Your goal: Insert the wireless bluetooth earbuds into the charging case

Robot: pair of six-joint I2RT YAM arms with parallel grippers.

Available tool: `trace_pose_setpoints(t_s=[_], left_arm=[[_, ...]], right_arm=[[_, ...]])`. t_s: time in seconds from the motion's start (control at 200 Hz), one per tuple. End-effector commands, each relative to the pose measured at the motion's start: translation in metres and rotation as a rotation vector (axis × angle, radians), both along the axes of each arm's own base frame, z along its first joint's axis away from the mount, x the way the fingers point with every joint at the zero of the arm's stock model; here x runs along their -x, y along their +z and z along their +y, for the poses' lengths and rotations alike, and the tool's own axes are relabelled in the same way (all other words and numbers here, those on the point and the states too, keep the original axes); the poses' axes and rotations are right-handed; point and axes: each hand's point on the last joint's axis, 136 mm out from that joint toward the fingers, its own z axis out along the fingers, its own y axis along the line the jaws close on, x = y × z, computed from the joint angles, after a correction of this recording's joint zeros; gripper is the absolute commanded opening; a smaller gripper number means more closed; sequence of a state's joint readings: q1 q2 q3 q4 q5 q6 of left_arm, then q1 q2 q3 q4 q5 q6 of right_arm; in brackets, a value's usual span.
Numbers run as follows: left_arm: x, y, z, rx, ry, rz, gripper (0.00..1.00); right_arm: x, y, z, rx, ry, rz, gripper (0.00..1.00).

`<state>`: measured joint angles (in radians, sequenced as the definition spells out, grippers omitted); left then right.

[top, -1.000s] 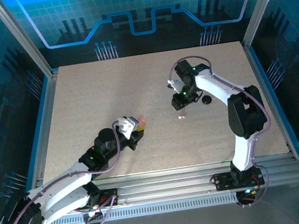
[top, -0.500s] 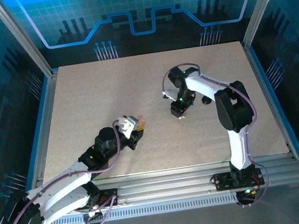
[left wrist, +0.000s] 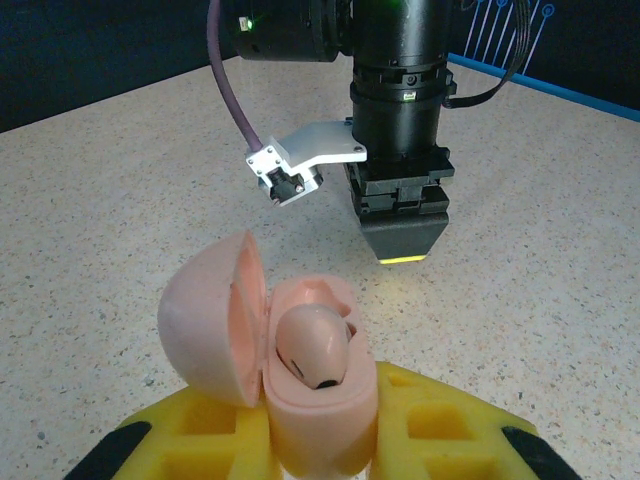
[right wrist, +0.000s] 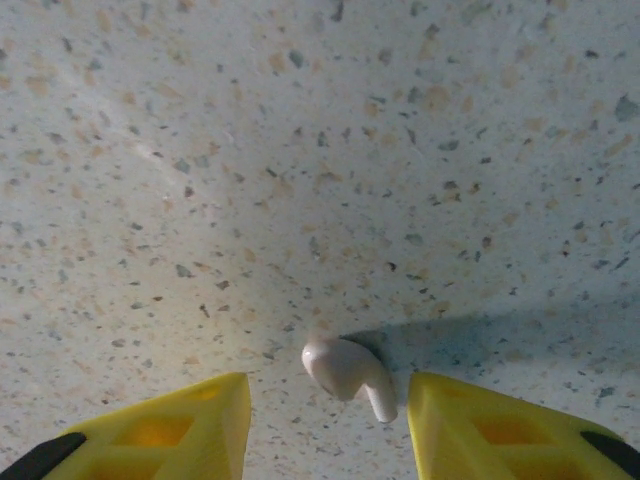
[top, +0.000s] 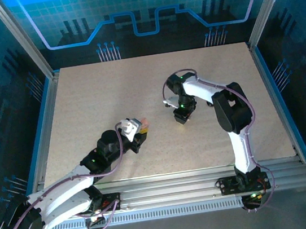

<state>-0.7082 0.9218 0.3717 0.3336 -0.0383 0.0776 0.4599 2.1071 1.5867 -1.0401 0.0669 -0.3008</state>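
Right wrist, earbud (right wrist: 348,372) between tool fingers (right wrist: 170,425), left wrist, open case (left wrist: 325,425), seemingly gripped

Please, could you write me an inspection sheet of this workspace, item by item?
Surface: speckled beige tabletop, flat.
Job's things: pink clamshell charging case open, one pale earbud seated inside; second pale earbud lying loose on the tabletop.
Clutter: small round black object on the tabletop by the right arm.
Hands: left hand shut on the case; right hand open, fingers either side of the loose earbud.
Cables: purple cable at the right wrist, off the table.
Surroundings: blue printed wall panels, aluminium frame posts.
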Motion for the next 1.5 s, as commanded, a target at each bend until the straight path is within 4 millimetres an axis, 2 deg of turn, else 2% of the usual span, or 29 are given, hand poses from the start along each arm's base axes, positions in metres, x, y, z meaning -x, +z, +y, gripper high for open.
trace_pose_setpoints(t_s=[0.0, 0.4, 0.52, 0.785, 1.116, 1.351, 1.496], left_arm=[[-0.004, 0.014, -0.003, 0.032, 0.01, -0.015, 0.13], [-0.003, 0.008, -0.008, 0.04, 0.003, 0.011, 0.12], [-0.005, 0.007, -0.009, 0.039, 0.001, 0.013, 0.13], [-0.006, 0.006, -0.011, 0.02, -0.004, 0.01, 0.12], [-0.012, 0.005, -0.016, 0.011, -0.005, 0.009, 0.13], [-0.017, 0.002, -0.025, 0.015, -0.02, 0.022, 0.13], [-0.02, -0.002, -0.031, 0.02, -0.033, 0.033, 0.13]], right_arm=[[0.0, -0.004, -0.005, 0.045, 0.04, 0.022, 0.45], [-0.004, -0.01, -0.005, 0.041, 0.043, 0.035, 0.37], [-0.005, -0.012, -0.007, 0.043, 0.038, 0.039, 0.31], [-0.007, -0.012, -0.015, 0.064, 0.022, 0.039, 0.29], [-0.01, 0.001, -0.02, 0.028, -0.036, -0.01, 0.26], [-0.012, 0.008, -0.027, 0.008, -0.153, -0.044, 0.24], [-0.014, 0.014, -0.018, -0.068, -0.237, -0.071, 0.23]])
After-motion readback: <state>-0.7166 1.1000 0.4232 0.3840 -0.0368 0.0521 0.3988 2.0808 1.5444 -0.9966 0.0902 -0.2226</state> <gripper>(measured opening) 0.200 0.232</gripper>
